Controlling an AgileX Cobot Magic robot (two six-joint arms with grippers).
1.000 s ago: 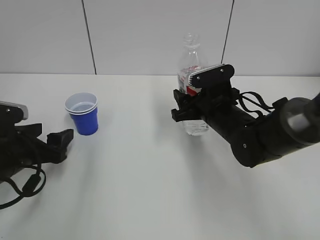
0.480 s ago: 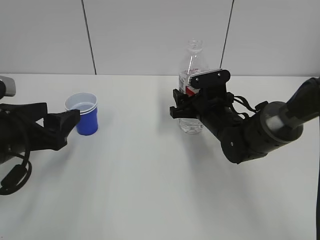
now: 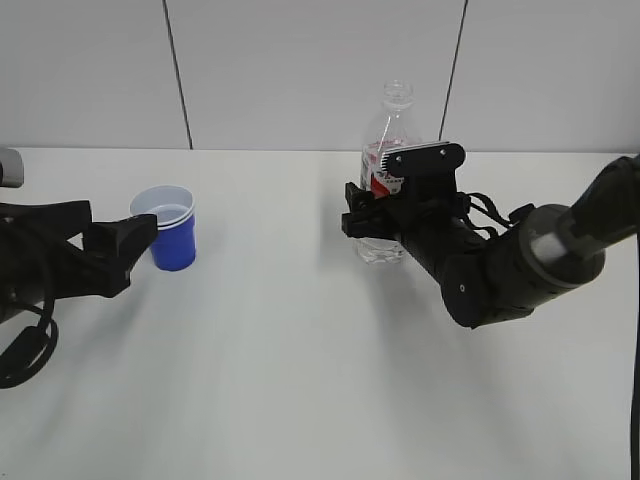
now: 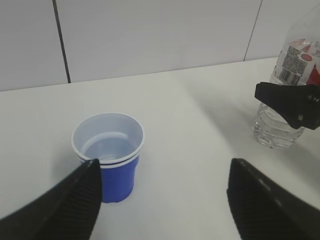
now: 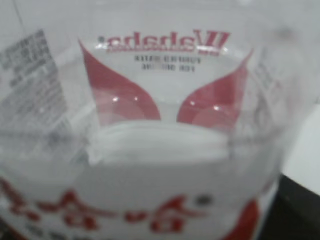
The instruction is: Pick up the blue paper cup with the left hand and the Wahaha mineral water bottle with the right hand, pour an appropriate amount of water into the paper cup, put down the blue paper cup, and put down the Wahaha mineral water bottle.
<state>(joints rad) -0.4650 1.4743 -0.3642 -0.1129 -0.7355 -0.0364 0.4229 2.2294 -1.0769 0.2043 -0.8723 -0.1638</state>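
The cup [image 3: 170,227] stands upright on the white table [image 3: 300,380], left of the middle in the exterior view, its white rim doubled as if two cups are nested. The wrist view shows a white inside with a pale ring low down; whether that is water is not clear. The left hand [image 3: 115,255] sits above the table at the left edge, its jaws spread wide. One finger's tip shows over the cup's left side just under the rim, contact uncertain, while the other finger [image 4: 265,200] is well apart on the right, so the cup [image 4: 109,155] is not clamped.

The bottle [image 3: 388,170] stands upright right of the middle, capless neck on top, red-and-white label around the upper body. The right hand [image 3: 372,218] reaches in from the right and its jaws sit on either side of the bottle at label height, open around it. Its base appears at table level, though whether it rests there cannot be told. In the right wrist view the label [image 5: 160,150] fills the picture, blurred and very close
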